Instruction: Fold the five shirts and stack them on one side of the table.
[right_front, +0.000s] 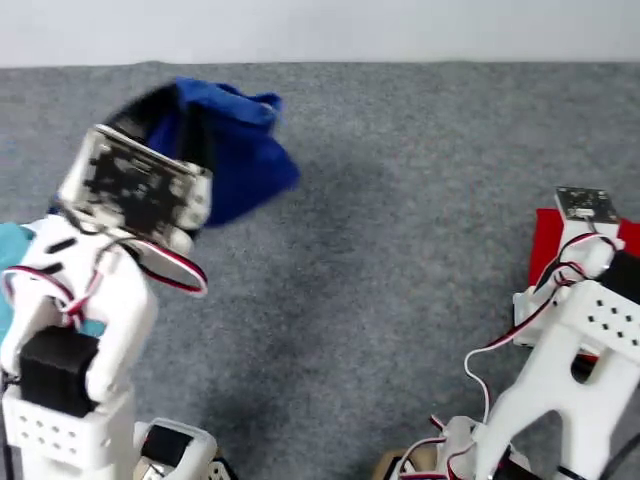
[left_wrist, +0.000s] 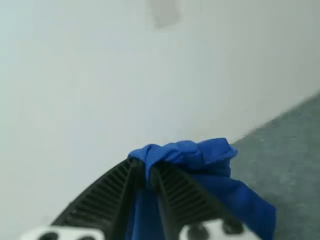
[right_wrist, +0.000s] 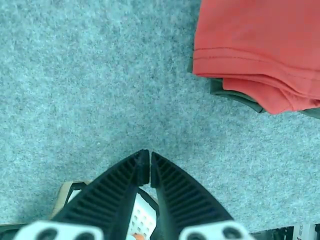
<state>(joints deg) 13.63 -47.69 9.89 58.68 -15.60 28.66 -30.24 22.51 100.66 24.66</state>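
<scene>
Left arm (right_front: 70, 340) overlaps teal shirt (right_front: 12, 250) at 9 o'clock. Its gripper (left_wrist: 146, 169) pinches a bunched fold of blue shirt (left_wrist: 200, 165), raised at 10 o'clock. The cloth looks soft, light and limp, so it is likely best taken at hem corners. Right gripper (right_wrist: 150, 161), jaws together on nothing, hangs near red shirt (right_wrist: 255, 45), folded on dark cloth (right_wrist: 235, 97) at 3 o'clock.

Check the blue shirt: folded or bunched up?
Bunched, not folded. The blue shirt is a crumpled wad pinched in the shut left tool, with loose cloth trailing from it.
</scene>
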